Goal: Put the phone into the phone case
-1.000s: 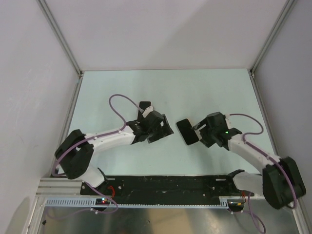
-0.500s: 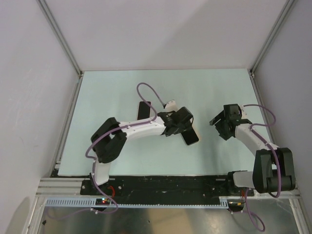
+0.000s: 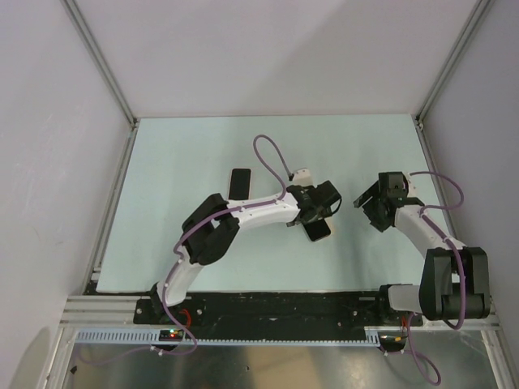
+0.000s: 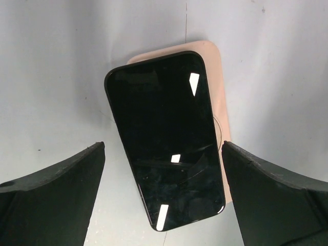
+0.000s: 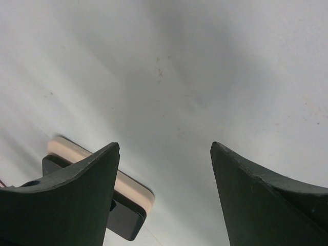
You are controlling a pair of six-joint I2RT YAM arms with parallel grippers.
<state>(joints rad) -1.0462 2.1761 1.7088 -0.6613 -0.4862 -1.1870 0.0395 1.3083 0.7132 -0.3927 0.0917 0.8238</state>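
Note:
The phone [image 4: 164, 143], with a glossy black screen, lies face up on the pale pink phone case [image 4: 218, 77]. It is twisted relative to the case: pink shows along its far and right edges, and its near left corner overhangs. My left gripper [image 4: 163, 145] is open and hovers above the phone, one finger on each side, touching nothing. In the top view the left gripper [image 3: 323, 204] sits over the phone [image 3: 318, 230]. My right gripper [image 3: 366, 203] is open and empty to the right. Its wrist view shows the case [image 5: 130, 187] and the phone [image 5: 123, 220] at lower left.
A second flat black rectangle [image 3: 240, 181] lies on the pale green table [image 3: 178, 162], behind the left forearm. White walls and metal posts close in the table on three sides.
The right gripper has drawn back to the right. The left arm has swung right, from beside the black rectangle to above the phone.

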